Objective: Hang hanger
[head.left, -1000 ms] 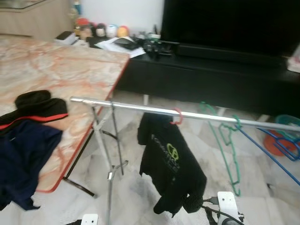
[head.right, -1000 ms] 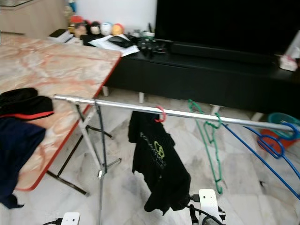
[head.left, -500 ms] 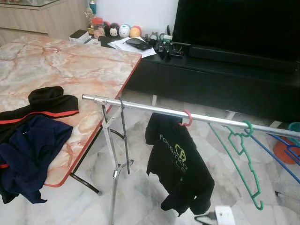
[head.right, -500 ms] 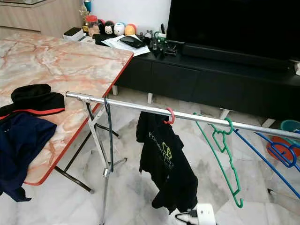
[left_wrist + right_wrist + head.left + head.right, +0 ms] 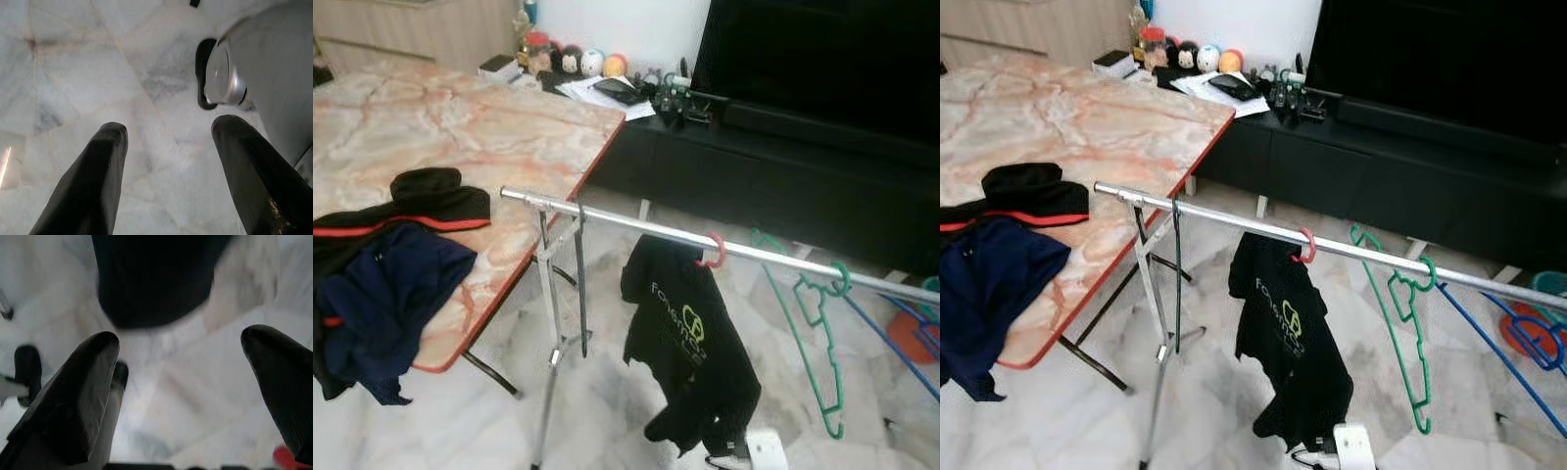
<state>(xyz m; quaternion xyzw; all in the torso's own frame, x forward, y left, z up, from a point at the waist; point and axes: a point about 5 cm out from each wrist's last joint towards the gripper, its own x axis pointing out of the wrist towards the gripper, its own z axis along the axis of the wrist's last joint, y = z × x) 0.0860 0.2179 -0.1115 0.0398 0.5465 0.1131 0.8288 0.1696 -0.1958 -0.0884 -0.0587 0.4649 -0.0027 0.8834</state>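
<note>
A silver clothes rail [image 5: 636,228] runs across in front of me on a folding stand. A black T-shirt [image 5: 690,343] hangs from it on a pink hanger whose hook [image 5: 713,250] sits over the rail. To its right a bare green hanger [image 5: 818,333] hangs on the same rail, and a blue hanger [image 5: 1518,343] hangs farther right. My left gripper [image 5: 166,142] is open, low over the marble floor, holding nothing. My right gripper [image 5: 181,352] is open as well, with the shirt's dark hem [image 5: 151,279] beyond its fingers.
A marble-topped table [image 5: 460,127] stands at the left with dark clothes [image 5: 382,294] heaped on its near end. Behind the rail is a long black TV cabinet [image 5: 783,166] with small items on top. An orange basin [image 5: 1528,328] sits on the floor at far right.
The whole picture has shifted and sharpened, so the camera has moved. The shirt and the hangers keep their places on the rail. The left arm's white part has left the bottom edge.
</note>
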